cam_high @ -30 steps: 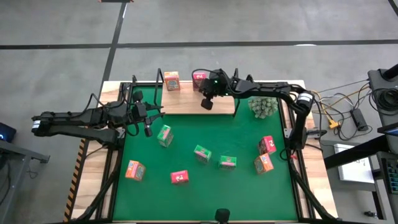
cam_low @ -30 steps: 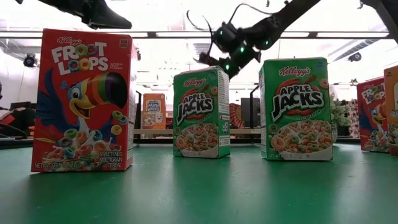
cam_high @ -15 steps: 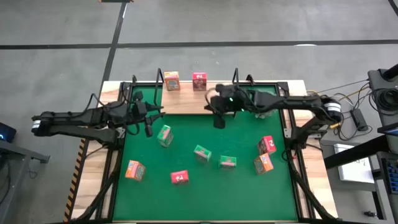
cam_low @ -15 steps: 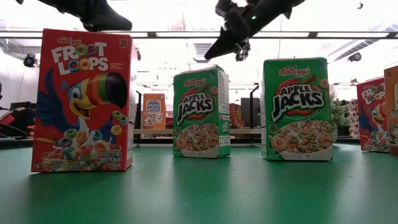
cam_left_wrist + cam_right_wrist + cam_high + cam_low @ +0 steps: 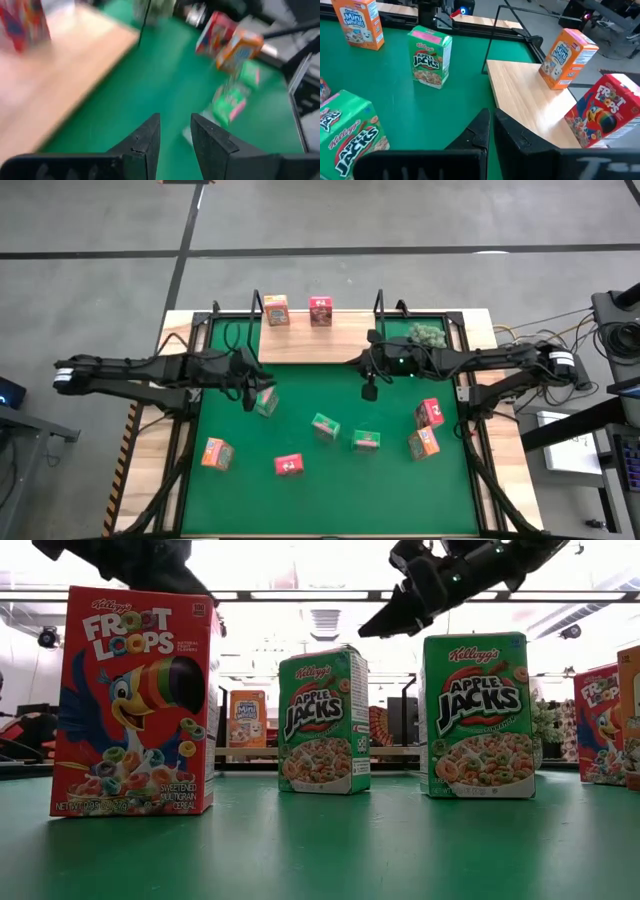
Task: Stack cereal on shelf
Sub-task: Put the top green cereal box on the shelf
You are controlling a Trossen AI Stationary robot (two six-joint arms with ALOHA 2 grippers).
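High view: two boxes, orange point(image 5: 277, 310) and pink point(image 5: 320, 311), stand on the shelf point(image 5: 300, 342); seven lie scattered on the green mat point(image 5: 310, 410). The left claw point(image 5: 249, 399) hangs just beside a green box point(image 5: 266, 398); the right claw point(image 5: 369, 390) hovers empty over the mat.

Low view: both arms are overhead, above upright boxes.

Left wrist view: fingers point(image 5: 145, 137) part open, holding nothing.

Right wrist view: fingers point(image 5: 480, 131) shut, empty.

Judgement: the step is fetching a third box; next, the left claw must drop around the green box and close.

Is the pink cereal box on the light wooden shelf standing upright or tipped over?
Upright: the pink cereal box stands on its base on the light wooden shelf.
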